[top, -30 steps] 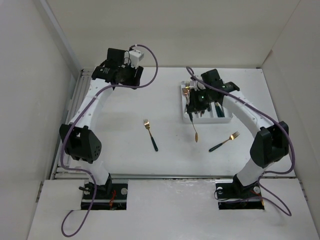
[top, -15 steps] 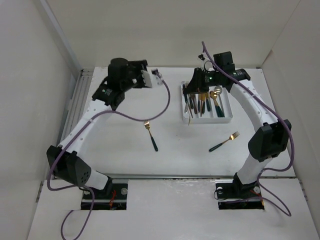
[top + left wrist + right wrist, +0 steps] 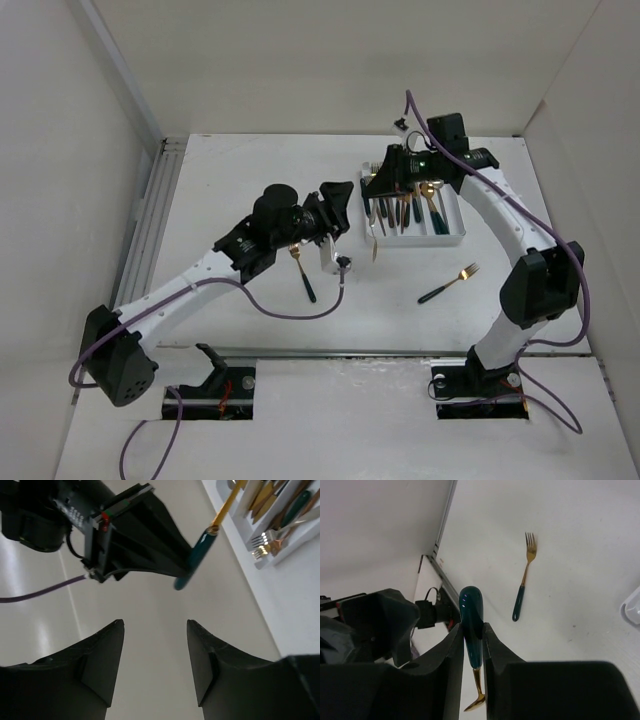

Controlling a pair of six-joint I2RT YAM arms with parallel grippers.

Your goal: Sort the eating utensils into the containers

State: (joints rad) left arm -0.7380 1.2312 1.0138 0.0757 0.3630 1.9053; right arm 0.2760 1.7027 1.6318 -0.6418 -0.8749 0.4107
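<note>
Above white table (image 3: 240,170), right gripper (image 3: 472,629) tight on green-handled utensil (image 3: 470,602), head half-hidden; left gripper (image 3: 155,626) spread.

The right arm (image 3: 437,160) covers the far end of the tray (image 3: 455,238); utensils (image 3: 412,212) inside it can be told apart. The left wrist view shows only a cropped part of the tray.
</note>
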